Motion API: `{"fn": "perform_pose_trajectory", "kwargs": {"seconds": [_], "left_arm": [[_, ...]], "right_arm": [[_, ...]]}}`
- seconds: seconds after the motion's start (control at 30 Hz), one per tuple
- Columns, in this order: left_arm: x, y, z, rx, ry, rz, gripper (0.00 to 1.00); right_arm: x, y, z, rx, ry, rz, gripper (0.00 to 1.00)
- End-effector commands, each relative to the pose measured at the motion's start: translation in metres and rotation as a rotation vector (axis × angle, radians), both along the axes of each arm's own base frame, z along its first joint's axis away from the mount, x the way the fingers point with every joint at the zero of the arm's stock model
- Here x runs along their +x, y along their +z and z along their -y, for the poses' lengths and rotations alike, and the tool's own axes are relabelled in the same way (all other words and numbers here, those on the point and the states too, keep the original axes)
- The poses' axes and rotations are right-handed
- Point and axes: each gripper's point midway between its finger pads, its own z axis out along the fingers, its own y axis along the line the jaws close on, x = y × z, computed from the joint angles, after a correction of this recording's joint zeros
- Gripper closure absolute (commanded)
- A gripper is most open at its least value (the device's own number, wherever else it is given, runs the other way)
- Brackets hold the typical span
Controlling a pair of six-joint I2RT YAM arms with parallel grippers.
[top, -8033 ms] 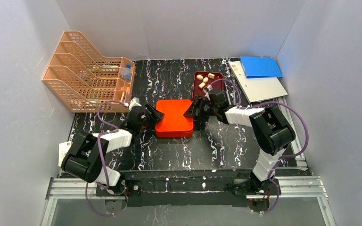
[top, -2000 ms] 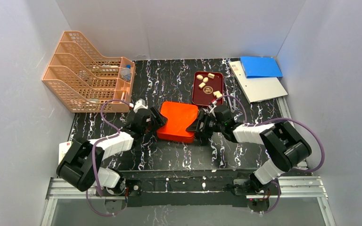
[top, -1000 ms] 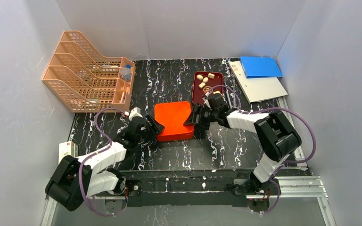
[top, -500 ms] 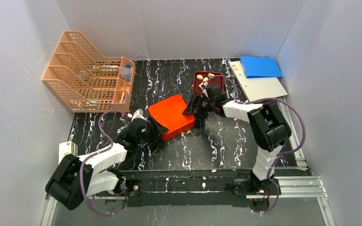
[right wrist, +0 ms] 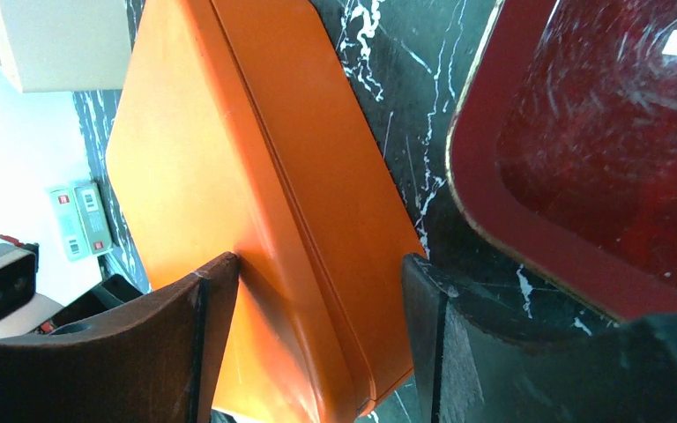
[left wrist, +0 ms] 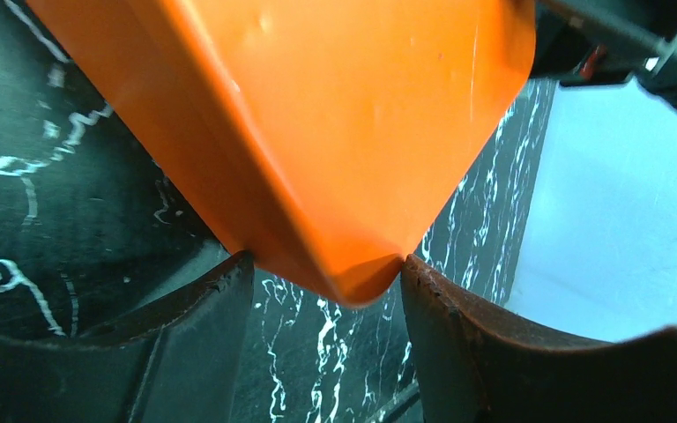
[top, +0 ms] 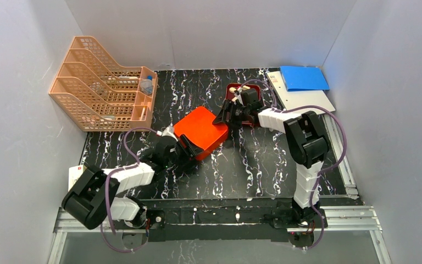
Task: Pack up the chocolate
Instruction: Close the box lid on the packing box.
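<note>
The orange-red box (top: 200, 132) sits closed and skewed mid-table. My left gripper (top: 185, 148) is part open around its near-left corner; in the left wrist view that corner (left wrist: 353, 176) is wedged between both fingers of the left gripper (left wrist: 324, 264). My right gripper (top: 223, 114) grips the far-right corner; in its wrist view the box (right wrist: 256, 194) fills the gap of the right gripper (right wrist: 319, 260). Behind it lies the dark red tray (top: 253, 91), also seen close up as the tray (right wrist: 599, 159). Little of the chocolate (top: 243, 87) shows past the wrist.
A peach mesh file organizer (top: 101, 82) stands at the back left. A blue folder (top: 303, 77) on a pale board (top: 305, 102) lies at the back right. A small white card (top: 76, 175) rests at the left table edge. Grey walls enclose three sides.
The box has turned from square to a skewed, diamond-like lie. The right gripper moved a little toward the tray, covering part of it. The left gripper stayed on its corner, shifting slightly right.
</note>
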Motion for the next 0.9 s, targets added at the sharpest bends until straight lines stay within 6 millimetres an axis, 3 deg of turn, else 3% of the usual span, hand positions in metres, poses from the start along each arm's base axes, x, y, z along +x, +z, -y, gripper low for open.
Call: {"fn": "perform_pose_trajectory", "kwargs": {"seconds": [0.0,0.23,0.47,0.63,0.87], "left_arm": [[-0.010,-0.014,0.012,0.021,-0.065,-0.055,0.42],[-0.005,-0.002,0.017,0.043,-0.089,-0.024,0.41],[0.000,0.023,0.011,0.071,-0.083,0.037,0.39],[0.003,0.037,0.010,0.082,-0.085,0.064,0.38],[-0.005,0.040,0.007,0.078,-0.095,0.061,0.37]], "right_arm": [[0.003,-0.025,0.017,-0.091,-0.013,-0.034,0.26],[0.038,0.015,0.030,-0.042,-0.076,0.101,0.25],[0.065,0.055,0.044,-0.011,-0.115,0.207,0.23],[0.072,0.073,0.049,0.003,-0.126,0.236,0.22],[0.065,0.075,0.053,0.004,-0.123,0.229,0.19]]}}
